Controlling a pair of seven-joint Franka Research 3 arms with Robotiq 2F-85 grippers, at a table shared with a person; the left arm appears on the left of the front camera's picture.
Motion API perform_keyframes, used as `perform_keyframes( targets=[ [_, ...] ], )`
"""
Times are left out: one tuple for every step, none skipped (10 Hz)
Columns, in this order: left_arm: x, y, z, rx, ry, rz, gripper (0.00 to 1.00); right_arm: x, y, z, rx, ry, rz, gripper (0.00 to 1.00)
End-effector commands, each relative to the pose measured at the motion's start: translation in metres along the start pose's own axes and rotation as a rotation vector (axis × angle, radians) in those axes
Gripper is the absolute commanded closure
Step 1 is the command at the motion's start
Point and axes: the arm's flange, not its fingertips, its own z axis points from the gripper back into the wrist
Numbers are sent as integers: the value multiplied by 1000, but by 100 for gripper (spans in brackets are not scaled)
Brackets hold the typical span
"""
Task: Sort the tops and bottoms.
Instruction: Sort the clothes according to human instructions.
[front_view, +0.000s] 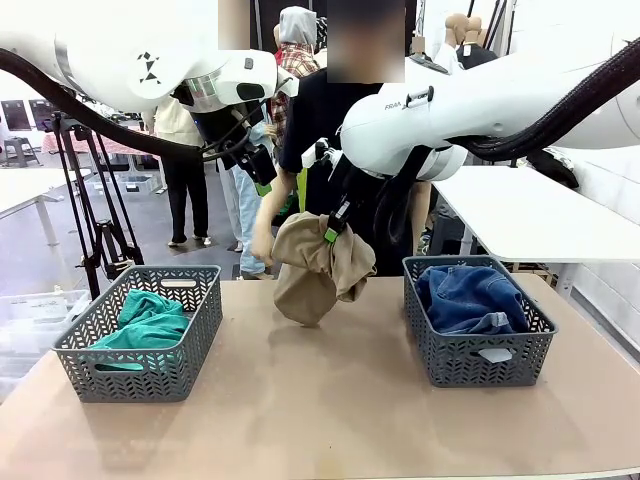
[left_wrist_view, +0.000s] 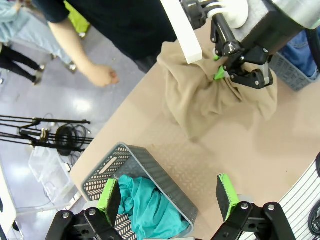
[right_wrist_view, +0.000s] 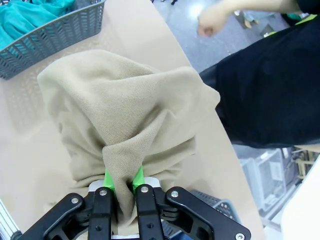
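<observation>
The tan-khaki top hangs over the table's middle, pinched in the right gripper. Left stands a grey basket with the teal-green shirt; right, one with denim shorts. The left gripper hovers wide, empty. A person's hand hangs beyond the far edge.

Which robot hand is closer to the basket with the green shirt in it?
The left. The left gripper hangs open high up to the right of that basket with the teal shirt. The right gripper is off beside it, mid-table, pinching the tan top.

Two baskets flank the bench.
Left basket at 9 o'clock holds a shirt; right basket at 3 o'clock holds shorts.
</observation>
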Motion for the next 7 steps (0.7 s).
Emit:
perform_keyframes(
  targets=[
    [-1, 2, 1, 3, -7, 4, 1, 1, -3, 3, -2, -8, 12, 100],
    [-1, 2, 1, 3, -7, 4, 1, 1, -3, 3, -2, -8, 12, 100],
    [-1, 2, 1, 3, -7, 4, 1, 1, -3, 3, -2, -8, 12, 100],
    [-1, 2, 1, 3, -7, 4, 1, 1, -3, 3, -2, -8, 12, 100],
    [-1, 2, 1, 3, -7, 4, 1, 1, -3, 3, -2, -8, 12, 100],
    [-1, 2, 1, 3, -7, 4, 1, 1, -3, 3, -2, -8, 12, 100],
    [-1, 2, 1, 3, -7, 4, 1, 1, -3, 3, -2, -8, 12, 100]
  ],
)
